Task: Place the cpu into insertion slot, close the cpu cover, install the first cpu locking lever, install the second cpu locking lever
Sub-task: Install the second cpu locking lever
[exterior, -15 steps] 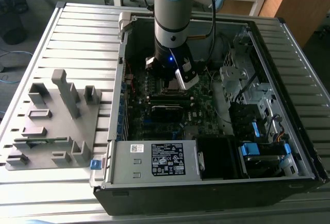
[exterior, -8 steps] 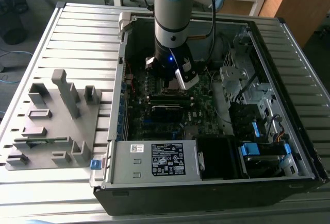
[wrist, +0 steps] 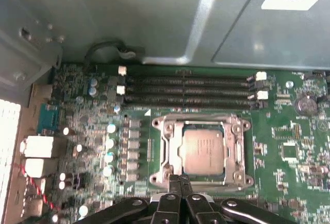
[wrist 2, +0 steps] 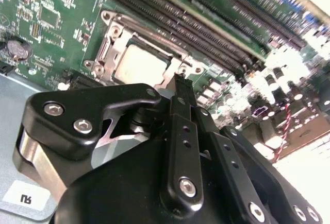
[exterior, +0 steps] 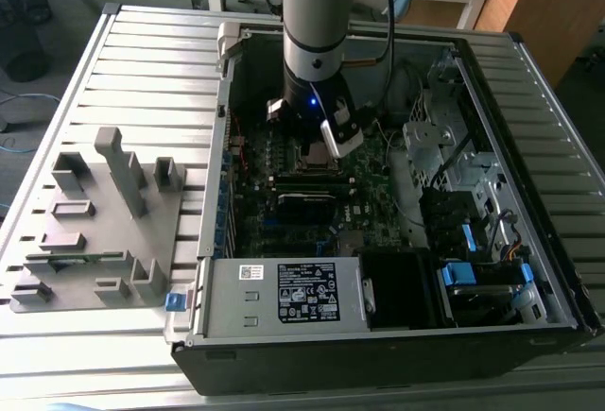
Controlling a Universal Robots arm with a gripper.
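Your gripper (wrist: 179, 183), jaws pinched together and empty, sits at the cover (wrist: 170, 149) edge; cpu (wrist: 202, 153) lies flat just ahead, already in slot.

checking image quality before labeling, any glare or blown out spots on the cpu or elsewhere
Second wrist view: cpu top washed pale by glare, far board edge blown out. First wrist view: cpu evenly lit, white overexposed patch at one picture edge. Exterior view: gripper shadows the socket.

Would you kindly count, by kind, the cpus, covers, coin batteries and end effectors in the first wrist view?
cpu: 1
cover: 1
coin battery: 1
end effector: 1
Total: 4
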